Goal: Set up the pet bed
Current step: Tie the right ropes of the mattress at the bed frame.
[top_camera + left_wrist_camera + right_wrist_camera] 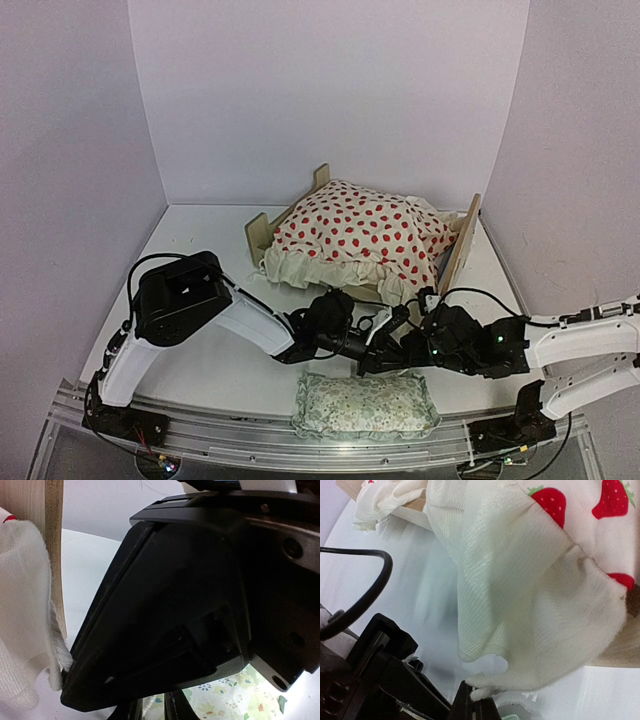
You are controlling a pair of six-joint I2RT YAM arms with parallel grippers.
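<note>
From above, the pet bed stands towards the back of the white desk, right of centre. Its wooden end boards show at the left and right of a cream cushion printed with red strawberries. The cushion lies on the bed and covers the base, and its frill spills over the near side. A small green floral pillow lies at the desk's near edge, between the two arm bases and apart from the bed. Both arms reach inwards. The left hand and right hand meet just in front of the bed's near right corner, above the pillow.

The left wrist camera is mostly blocked by the black casing of the right hand (very close to the lens). At the left edge a pale wooden board of the bed stands upright with the frill hanging against it, and a patch of the pillow shows below. The left hand is slightly open, but I cannot tell whether it holds anything.

The right wrist camera looks down at the hanging frill, with strawberry fabric above it. The right hand's fingers are closed together, and a tuft of the frill's hem touches their tips. Whether it is pinched between them I cannot tell. A black cable loops at the left.
</note>
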